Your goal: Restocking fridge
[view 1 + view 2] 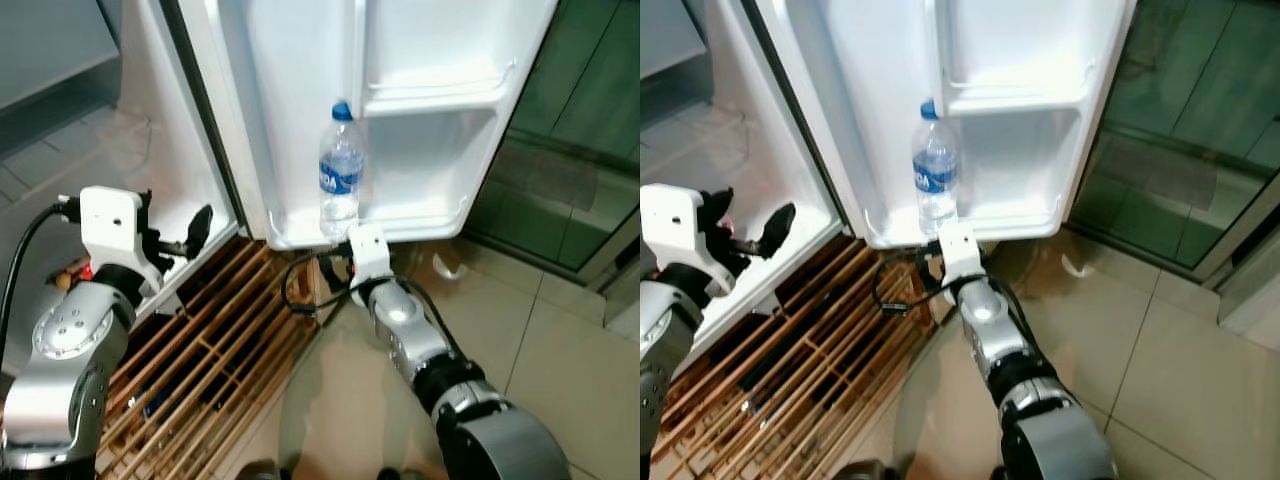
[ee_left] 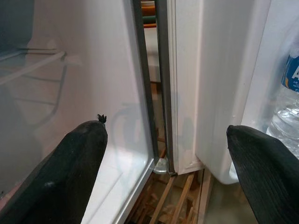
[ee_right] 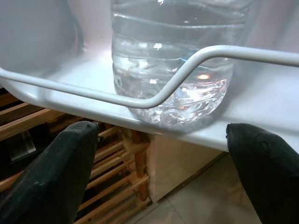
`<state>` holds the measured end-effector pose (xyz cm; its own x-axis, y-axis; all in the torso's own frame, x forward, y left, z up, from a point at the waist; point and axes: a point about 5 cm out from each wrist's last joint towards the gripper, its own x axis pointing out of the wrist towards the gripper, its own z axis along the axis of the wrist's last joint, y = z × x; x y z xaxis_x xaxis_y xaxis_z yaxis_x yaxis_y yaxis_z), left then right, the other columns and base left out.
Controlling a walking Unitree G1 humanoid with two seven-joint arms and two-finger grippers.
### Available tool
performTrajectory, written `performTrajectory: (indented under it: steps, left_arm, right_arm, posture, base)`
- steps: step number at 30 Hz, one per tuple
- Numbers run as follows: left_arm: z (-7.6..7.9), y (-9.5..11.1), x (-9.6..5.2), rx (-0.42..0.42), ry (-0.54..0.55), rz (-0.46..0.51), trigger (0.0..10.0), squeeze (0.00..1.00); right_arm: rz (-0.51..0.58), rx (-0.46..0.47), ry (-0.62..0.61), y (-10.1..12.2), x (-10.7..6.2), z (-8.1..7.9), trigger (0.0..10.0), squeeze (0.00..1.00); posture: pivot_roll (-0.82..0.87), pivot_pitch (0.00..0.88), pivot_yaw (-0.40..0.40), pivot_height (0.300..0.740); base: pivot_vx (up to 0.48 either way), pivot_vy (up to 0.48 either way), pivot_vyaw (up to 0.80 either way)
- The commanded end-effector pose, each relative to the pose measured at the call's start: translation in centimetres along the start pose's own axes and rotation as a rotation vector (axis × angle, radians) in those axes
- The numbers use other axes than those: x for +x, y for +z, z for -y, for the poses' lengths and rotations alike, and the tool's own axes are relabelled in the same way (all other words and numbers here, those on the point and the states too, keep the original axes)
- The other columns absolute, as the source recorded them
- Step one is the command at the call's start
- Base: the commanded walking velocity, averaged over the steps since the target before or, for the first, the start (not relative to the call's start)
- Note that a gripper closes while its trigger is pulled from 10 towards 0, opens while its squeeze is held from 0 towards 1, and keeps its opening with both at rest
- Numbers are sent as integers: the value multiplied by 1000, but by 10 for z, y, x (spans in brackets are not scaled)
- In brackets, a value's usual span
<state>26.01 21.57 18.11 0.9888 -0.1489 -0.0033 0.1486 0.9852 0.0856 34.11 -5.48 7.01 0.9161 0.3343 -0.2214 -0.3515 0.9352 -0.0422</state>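
Black right hand spread below ribbed clear water bottle, white door shelf.

One water bottle stands in the fridge door, clear plastic with a blue cap and a blue label; it is the only bottle there. The door has two shelves that I can count: the lower shelf where the bottle stands, and an upper shelf above it. One thin rail runs across the front of the bottle. There are two silver arms, so two grippers, the left gripper and the right gripper, with two black fingers on each, four fingers in all. One wooden slatted rack lies on the floor below the fridge.
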Motion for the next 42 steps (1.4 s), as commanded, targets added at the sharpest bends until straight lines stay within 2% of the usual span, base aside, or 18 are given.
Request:
performTrajectory:
  steps: [1, 9, 13, 20, 22, 26, 31, 34, 37, 41, 42]
  left_arm:
    - [-2, 4, -4, 12, 7, 7, 10000, 0]
    - [-2, 5, -4, 21, 1, -1, 10000, 0]
    - [-3, 5, -5, 24, 3, -4, 10000, 0]
    - [-1, 3, -3, 11, 8, -1, 10000, 0]
    - [1, -1, 0, 8, 9, -6, 10000, 0]
    - [6, -6, 4, 8, 2, -8, 10000, 0]
    - [24, -13, 18, -22, -36, 3, 10000, 0]
    - [37, -14, 34, -37, -89, 17, 10000, 0]
    - [45, -13, 44, -45, -118, 32, 10000, 0]
    - [40, -15, 48, -31, -87, 48, 10000, 0]
    - [40, -15, 48, -31, -87, 48, 10000, 0]
  right_arm:
    - [-19, 16, -9, -3, 0, 1, 10000, 0]
    - [-62, 48, -52, -4, 2, 10, 10000, 0]
    - [-31, 62, -55, 5, 6, 9, 10000, 0]
    - [34, 67, -45, 8, 4, 2, 10000, 0]
    - [90, 65, -47, 5, -2, 2, 10000, 0]
    - [125, 75, -55, 2, -9, 4, 10000, 0]
    - [194, 68, -65, 1, -31, 7, 10000, 0]
    - [207, 68, -97, 3, -34, 16, 10000, 0]
    - [207, 71, -132, 4, -40, 27, 10000, 0]
    - [215, 71, -180, 1, -62, 44, 10000, 0]
    - [215, 71, -180, 1, -62, 44, 10000, 0]
  posture:
    - [240, 87, 85, 740]
    - [259, 92, 90, 740]
    - [259, 90, 87, 740]
    - [233, 69, 59, 740]
    - [210, 49, 44, 740]
    - [169, 23, 36, 740]
    - [94, 0, 44, 740]
    - [47, 0, 57, 740]
    - [36, 0, 59, 740]
    - [33, 0, 60, 740]
    - [33, 0, 60, 740]
  base:
    - [0, 0, 0]
    - [0, 0, 0]
    - [0, 0, 0]
    - [0, 0, 0]
    - [0, 0, 0]
    - [0, 0, 0]
    - [0, 0, 0]
    - [0, 0, 0]
    - [0, 0, 0]
    - [0, 0, 0]
    - [0, 0, 0]
